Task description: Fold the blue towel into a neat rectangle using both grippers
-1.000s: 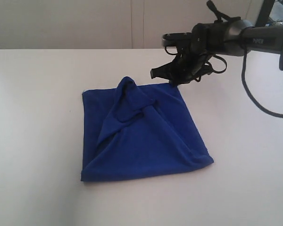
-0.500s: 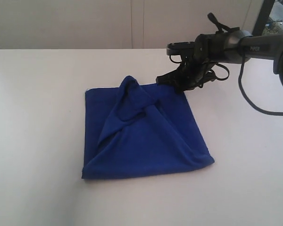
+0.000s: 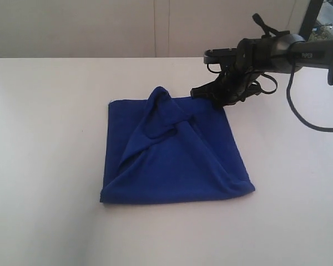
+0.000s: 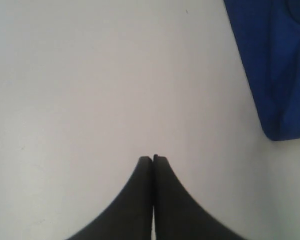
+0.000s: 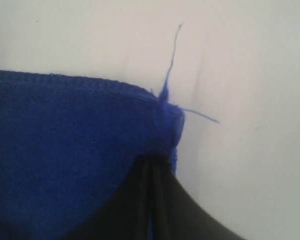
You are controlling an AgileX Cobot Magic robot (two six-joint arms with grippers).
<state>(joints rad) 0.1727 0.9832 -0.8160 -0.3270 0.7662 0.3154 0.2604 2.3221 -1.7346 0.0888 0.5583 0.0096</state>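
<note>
The soft, fuzzy, deep blue towel (image 3: 172, 160) lies in the middle of the flat white tabletop (image 3: 44, 138). It is folded into a rough square, with a bumpy fold sticking up near its far edge. My black right hand (image 3: 213, 98) is pinched tight on the towel's far corner, down low by the tabletop. A thin loose blue thread (image 5: 172, 55) sticks out from that corner. My black left hand (image 4: 154, 158) is pressed together with nothing in it. It hangs over bare tabletop, near another corner of the towel but not touching it.
</note>
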